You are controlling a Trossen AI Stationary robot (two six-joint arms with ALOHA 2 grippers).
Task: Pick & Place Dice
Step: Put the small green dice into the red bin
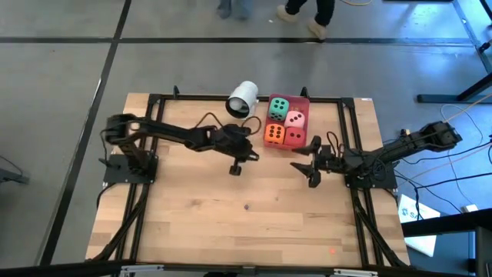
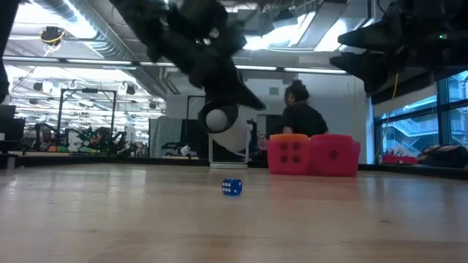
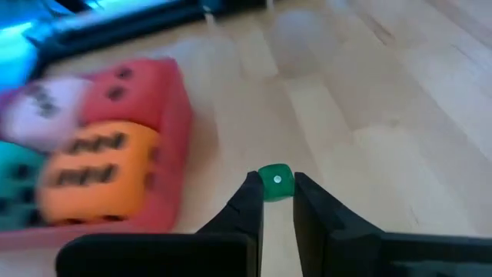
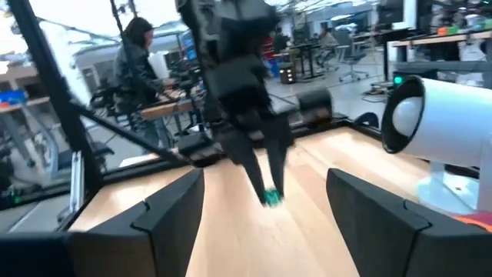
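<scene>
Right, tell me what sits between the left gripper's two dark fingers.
A small green die, a cube with a pale pip, held at the tips of the left gripper. The left wrist view shows it clearly; the right wrist view shows it too.

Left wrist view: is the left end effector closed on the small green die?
Yes. The left end effector has its two fingers pinching the small green die above the table.

The bench [image 1: 231, 223] lies open from three round to nine o'clock. At twelve, the white cup [image 1: 243, 98] and four big dice [image 1: 286, 121] crowd the rim. A small blue die [image 2: 231, 188] sits mid-bench.
</scene>
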